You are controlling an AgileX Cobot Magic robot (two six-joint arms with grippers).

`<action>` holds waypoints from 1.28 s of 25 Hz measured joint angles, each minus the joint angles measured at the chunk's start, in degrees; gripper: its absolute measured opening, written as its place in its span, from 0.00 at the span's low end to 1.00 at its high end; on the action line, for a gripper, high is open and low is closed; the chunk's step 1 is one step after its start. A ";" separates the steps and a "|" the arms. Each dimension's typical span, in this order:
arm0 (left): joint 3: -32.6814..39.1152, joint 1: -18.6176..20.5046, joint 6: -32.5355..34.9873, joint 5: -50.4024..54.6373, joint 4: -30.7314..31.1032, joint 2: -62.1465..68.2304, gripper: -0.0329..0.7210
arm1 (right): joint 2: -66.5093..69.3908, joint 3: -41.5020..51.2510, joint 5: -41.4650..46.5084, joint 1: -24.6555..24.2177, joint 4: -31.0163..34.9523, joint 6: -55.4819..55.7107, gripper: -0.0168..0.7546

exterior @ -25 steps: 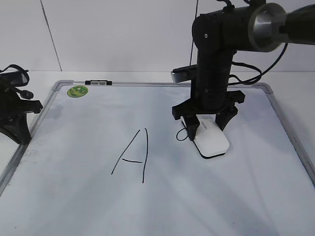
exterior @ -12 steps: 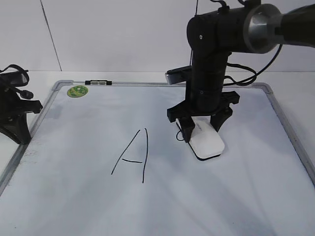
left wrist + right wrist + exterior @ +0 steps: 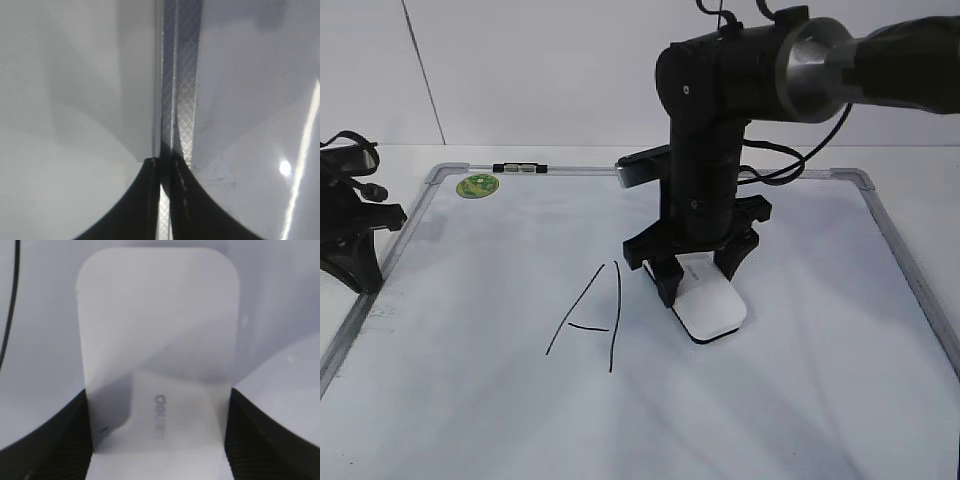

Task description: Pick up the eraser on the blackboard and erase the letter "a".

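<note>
My right gripper [image 3: 698, 282] is shut on the white eraser [image 3: 712, 308] and holds it flat on the blackboard [image 3: 800, 390], just right of the large capital "A" [image 3: 590, 315]. In the right wrist view the eraser [image 3: 157, 340] fills the space between the two black fingers [image 3: 157, 435], with grey lettering on its top. No small letter "a" shows in any view; the board under the eraser and arm is hidden. My left gripper [image 3: 165, 167] is shut and empty over the board's grey frame [image 3: 182, 75].
A round green sticker [image 3: 478, 185] and a small black-and-silver clip [image 3: 520, 168] sit at the board's far left corner. The left arm [image 3: 350, 235] rests at the board's left edge. A black stroke of the "A" [image 3: 10, 300] shows left of the eraser.
My right gripper has slid the eraser leftward across the board, over the spot where a small "a" stood, towards the capital "A". The left arm has not moved.
</note>
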 joint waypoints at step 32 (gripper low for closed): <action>0.00 0.00 0.10 0.00 -0.12 0.00 0.07 | -8.74 -3.19 -0.16 2.88 -8.56 4.47 0.75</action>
